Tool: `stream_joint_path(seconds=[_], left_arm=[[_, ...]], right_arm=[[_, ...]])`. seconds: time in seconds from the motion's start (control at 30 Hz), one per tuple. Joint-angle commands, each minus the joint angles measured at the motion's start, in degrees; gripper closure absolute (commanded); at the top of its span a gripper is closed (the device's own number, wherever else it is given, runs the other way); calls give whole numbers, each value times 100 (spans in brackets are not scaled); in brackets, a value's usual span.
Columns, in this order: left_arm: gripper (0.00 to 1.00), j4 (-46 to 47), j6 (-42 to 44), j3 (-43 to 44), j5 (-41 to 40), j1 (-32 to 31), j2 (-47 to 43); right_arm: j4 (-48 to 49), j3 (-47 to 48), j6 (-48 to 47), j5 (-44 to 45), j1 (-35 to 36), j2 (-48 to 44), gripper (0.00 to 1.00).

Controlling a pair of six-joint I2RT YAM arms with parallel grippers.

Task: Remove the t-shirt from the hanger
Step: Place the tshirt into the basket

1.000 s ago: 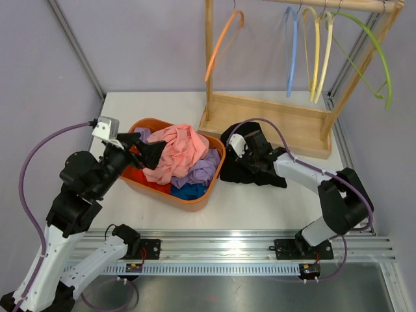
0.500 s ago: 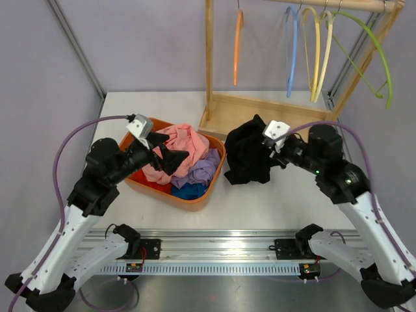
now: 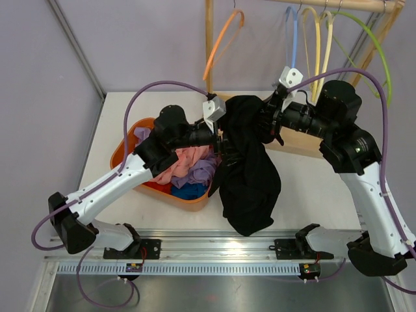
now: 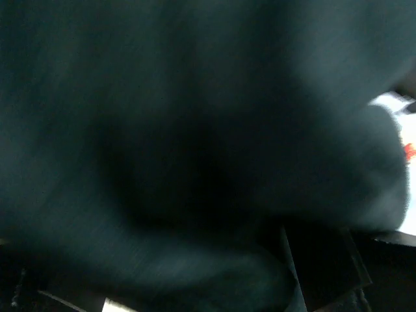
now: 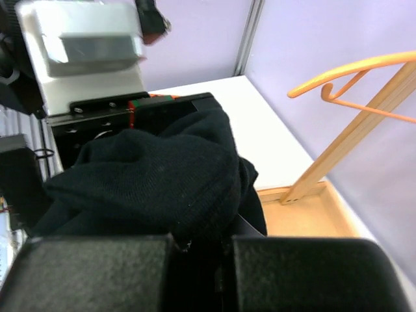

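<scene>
I have the right gripper pinched shut on a bunch of the black t-shirt, raised over the table so the cloth hangs free beside the basket. The orange hanger is bare. My left gripper sits spread against the upper folds, probably for a second hold

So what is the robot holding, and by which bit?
The right gripper pinches the black t-shirt by a bunched-up fold at its upper end; the rest hangs down. The left gripper is open against the cloth.
</scene>
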Motion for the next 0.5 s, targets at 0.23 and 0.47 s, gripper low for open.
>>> stream_joint_path(seconds=[0.23, 0.47], left_arm=[[24, 4046, -2799, -240, 1487, -112, 339], [100, 1562, -1581, 313, 1269, -25, 96]], right_arm=[[726, 29, 831, -350, -3, 287, 100], [446, 415, 525, -492, 5, 418, 88]])
